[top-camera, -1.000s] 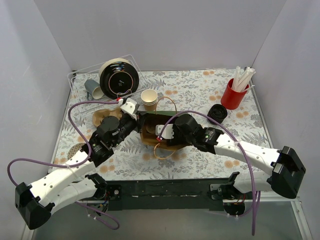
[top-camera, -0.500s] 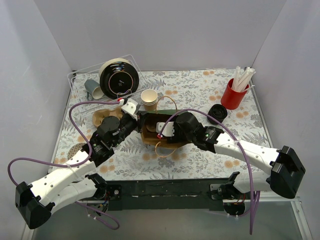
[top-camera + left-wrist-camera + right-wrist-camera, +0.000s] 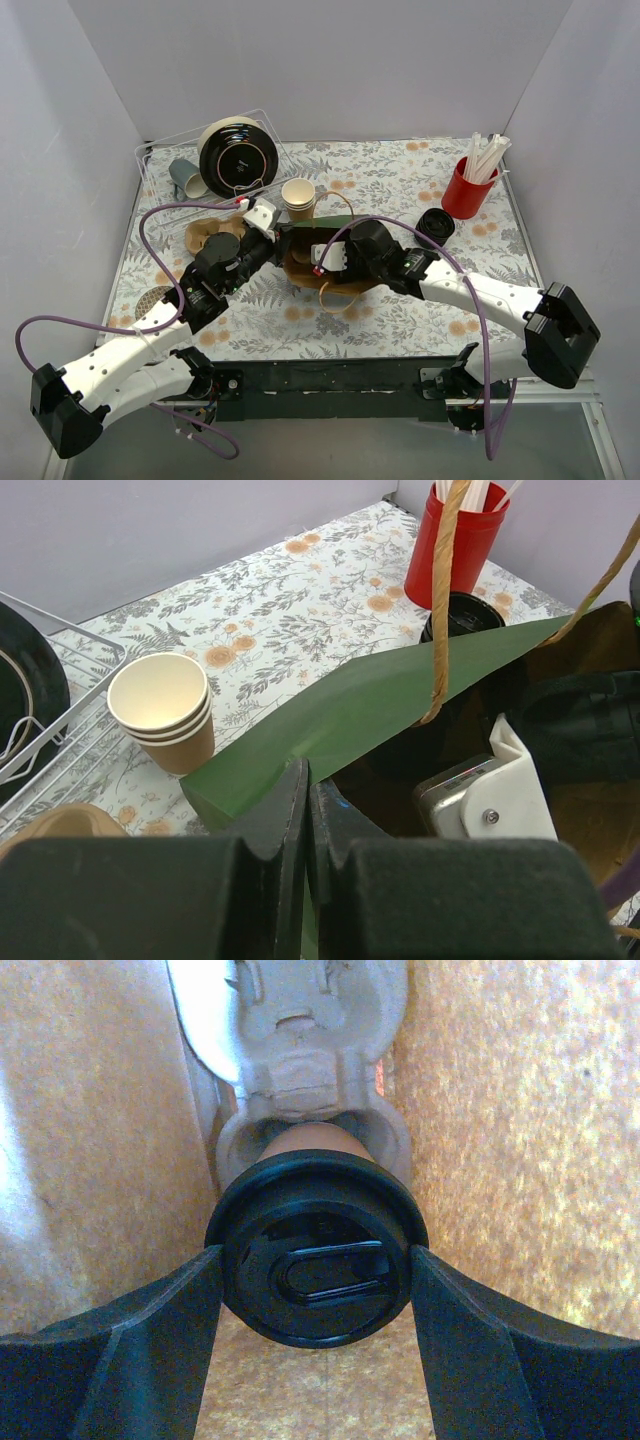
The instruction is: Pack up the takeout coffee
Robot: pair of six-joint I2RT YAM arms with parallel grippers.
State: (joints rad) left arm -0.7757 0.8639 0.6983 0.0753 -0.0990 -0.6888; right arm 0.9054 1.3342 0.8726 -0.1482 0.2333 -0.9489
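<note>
The green-and-brown paper bag [image 3: 298,268] lies at the middle of the table with its mouth open. My left gripper [image 3: 308,780] is shut on the bag's green edge [image 3: 340,715] and holds it up. It also shows in the top view [image 3: 270,238]. My right gripper [image 3: 315,1280] reaches inside the bag between its kraft walls. It holds the takeout coffee [image 3: 315,1265], with a finger on each side of the black sip lid. In the top view the cup is hidden by the bag and the right wrist [image 3: 365,255].
A stack of lidless tan cups [image 3: 298,198] stands just behind the bag. Loose black lids [image 3: 437,226] and a red cup of straws [image 3: 467,185] are at the right. A wire rack with a black plate [image 3: 238,155] and brown trays [image 3: 208,236] are at the left.
My right gripper has moved a little forward and farther into the bag with the coffee. The bag's mouth has shifted and its green edge now shows more. The left gripper keeps its hold.
</note>
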